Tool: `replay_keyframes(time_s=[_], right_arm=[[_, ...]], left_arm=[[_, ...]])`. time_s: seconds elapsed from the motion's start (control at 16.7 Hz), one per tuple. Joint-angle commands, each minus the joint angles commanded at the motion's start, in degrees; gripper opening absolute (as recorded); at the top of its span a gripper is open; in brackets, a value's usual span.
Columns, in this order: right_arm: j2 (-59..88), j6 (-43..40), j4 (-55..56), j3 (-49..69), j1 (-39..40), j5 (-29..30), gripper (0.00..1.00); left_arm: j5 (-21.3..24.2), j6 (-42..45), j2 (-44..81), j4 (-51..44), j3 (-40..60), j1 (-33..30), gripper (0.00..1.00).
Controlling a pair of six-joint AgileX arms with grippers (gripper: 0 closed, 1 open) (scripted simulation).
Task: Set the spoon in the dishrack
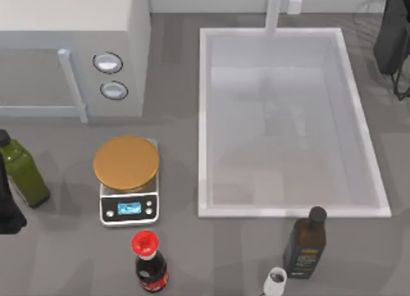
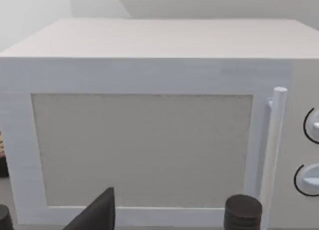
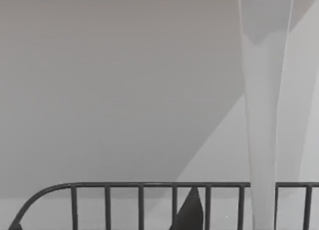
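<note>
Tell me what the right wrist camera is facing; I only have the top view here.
Observer: It faces the dishrack: upright black wires under a curved top rail, with a plain wall behind.
Operator: Anything in front of the wires?
Observer: A pale tapering shaft crosses them. I cannot tell what it is.
Operator: And the left arm at the table's left edge?
Observer: Its wrist camera looks squarely at the microwave door, with the handle standing upright beside two knobs.

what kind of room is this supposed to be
Most likely a simulated kitchen counter: a white sink basin, a microwave with dials, a kitchen scale and a wire dishrack.
</note>
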Motion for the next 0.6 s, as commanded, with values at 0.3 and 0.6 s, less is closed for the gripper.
replay_keyframes(time_s=[0.3,0.6], right_arm=[[0.0,0.0,0.0,0.0,0.0,0.0,1.00],[0.0,0.0,0.0,0.0,0.0,0.0,1.00]], left_arm=[[0.0,0.0,0.0,0.0,0.0,0.0,1.00],[0.0,0.0,0.0,0.0,0.0,0.0,1.00]])
